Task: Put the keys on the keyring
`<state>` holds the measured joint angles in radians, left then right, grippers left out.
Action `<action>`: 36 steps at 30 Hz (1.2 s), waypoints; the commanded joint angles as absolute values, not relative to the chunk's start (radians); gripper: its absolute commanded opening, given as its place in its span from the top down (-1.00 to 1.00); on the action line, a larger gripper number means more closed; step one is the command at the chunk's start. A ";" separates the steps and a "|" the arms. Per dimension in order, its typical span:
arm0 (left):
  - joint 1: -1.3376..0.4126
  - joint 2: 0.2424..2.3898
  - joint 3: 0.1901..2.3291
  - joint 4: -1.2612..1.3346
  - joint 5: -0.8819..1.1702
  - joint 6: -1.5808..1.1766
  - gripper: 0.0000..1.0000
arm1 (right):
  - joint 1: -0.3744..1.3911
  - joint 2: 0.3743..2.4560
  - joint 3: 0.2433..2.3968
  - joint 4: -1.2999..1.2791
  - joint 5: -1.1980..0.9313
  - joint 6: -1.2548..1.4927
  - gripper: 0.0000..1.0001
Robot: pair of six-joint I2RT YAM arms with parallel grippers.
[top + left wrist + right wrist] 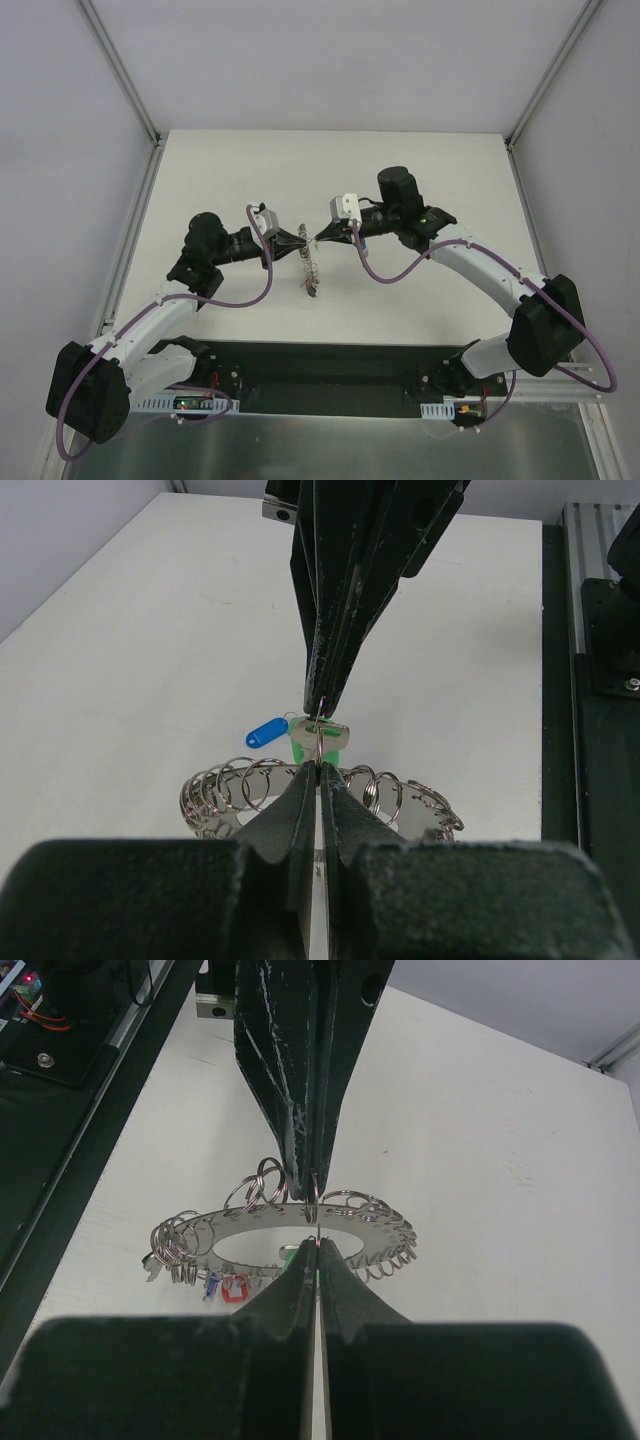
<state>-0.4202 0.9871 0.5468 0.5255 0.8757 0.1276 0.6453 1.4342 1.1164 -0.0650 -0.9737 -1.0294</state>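
Note:
The keyring is a wide flat silver ring with several small split rings on its rim. It hangs between both grippers above the table in the top view. My left gripper is shut on its near rim. My right gripper is shut on a thin split ring at the rim, tip to tip with the left gripper. The green-tagged key hangs just below the right gripper's tips. The blue-tagged key hangs beside it. In the right wrist view the keyring lies level.
A red tag and a blue tag dangle under the keyring's left rim. The black base plate runs along the table's near edge. Frame posts stand at the back corners.

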 commanded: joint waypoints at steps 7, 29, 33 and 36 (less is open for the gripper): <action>-0.431 0.973 0.583 0.580 0.899 0.149 1.00 | 0.647 1.417 1.161 -0.061 -1.020 -1.054 0.98; -0.440 0.980 0.588 0.572 0.916 0.153 1.00 | 0.649 1.419 1.177 -0.095 -1.048 -1.068 0.98; -0.442 0.980 0.589 0.569 0.920 0.155 1.00 | 0.649 1.419 1.181 -0.103 -1.055 -1.071 0.98; -0.443 0.985 0.591 0.569 0.925 0.155 1.00 | 0.650 1.419 1.183 -0.110 -1.060 -1.072 0.98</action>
